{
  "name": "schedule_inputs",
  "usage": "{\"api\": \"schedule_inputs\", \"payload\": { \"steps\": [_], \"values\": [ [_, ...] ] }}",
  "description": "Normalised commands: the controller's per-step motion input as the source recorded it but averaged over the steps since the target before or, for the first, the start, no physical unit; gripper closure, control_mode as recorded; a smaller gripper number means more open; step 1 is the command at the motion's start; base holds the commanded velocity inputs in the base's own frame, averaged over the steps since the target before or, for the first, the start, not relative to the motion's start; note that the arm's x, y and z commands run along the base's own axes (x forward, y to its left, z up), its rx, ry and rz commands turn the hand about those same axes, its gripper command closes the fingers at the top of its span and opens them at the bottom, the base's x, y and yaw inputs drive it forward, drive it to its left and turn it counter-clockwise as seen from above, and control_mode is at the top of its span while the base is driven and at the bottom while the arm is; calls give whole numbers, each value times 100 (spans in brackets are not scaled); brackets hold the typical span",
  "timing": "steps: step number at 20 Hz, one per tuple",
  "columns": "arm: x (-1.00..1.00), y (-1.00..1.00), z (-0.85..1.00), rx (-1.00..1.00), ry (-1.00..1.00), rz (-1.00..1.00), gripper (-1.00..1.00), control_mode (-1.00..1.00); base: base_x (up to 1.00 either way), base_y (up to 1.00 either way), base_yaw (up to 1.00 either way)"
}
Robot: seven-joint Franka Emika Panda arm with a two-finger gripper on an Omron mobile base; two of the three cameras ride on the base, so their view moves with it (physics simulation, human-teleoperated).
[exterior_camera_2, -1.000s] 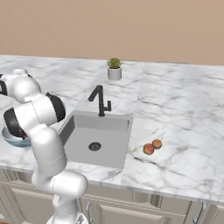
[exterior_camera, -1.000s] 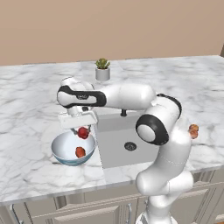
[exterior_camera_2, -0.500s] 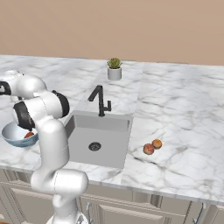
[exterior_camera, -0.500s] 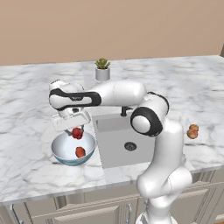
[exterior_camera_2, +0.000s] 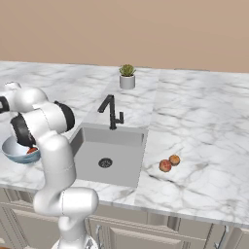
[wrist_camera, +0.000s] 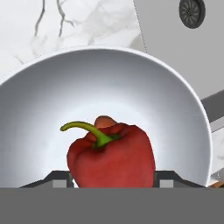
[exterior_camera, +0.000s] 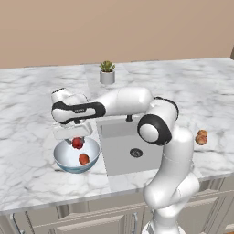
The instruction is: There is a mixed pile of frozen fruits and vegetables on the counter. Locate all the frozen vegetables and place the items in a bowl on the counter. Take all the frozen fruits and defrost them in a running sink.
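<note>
My gripper (exterior_camera: 77, 138) hangs just over the pale bowl (exterior_camera: 66, 164) on the counter (exterior_camera: 32, 178), left of the sink (exterior_camera: 119, 160). It is shut on a dark red pepper (exterior_camera: 77, 143) with a green stem. In the hand view the pepper (wrist_camera: 114, 159) sits between the fingertips (wrist_camera: 59, 177) above the bowl's white inside (wrist_camera: 144, 96). An orange-red vegetable (exterior_camera: 84, 159) lies in the bowl. Two orange-peach fruits (exterior_camera: 201, 137) rest on the counter right of the sink, and they are also in the right base view (exterior_camera_2: 169, 163).
A black faucet (exterior_camera_2: 112, 111) stands behind the basin, whose dark drain (exterior_camera: 135, 152) lies near its middle. A small white pot with a green plant (exterior_camera: 107, 73) sits farther back. My own arm reaches across the sink's back edge toward the bowl.
The arm has swung a little further left and lower with the red pepper, bringing it over the middle of the bowl. The other pieces have not moved.
</note>
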Motion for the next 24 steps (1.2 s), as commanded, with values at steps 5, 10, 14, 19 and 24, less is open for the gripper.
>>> {"api": "schedule_inputs", "payload": {
  "steps": [5, 10, 14, 19, 24],
  "values": [
    [-1, 1, -21, 7, 0, -4, 100, -100, 0, 0, 0],
    [-2, 26, -10, 0, -6, 0, 100, -100, 0, 0, 0],
    [0, 32, -4, -1, -5, 0, -100, -100, 0, 0, 0],
    [3, 3, -3, 0, 3, 0, -100, -100, 0, 0, 0],
    [0, 0, -9, 0, 1, 0, -100, -100, 0, 0, 0]
  ]
}}
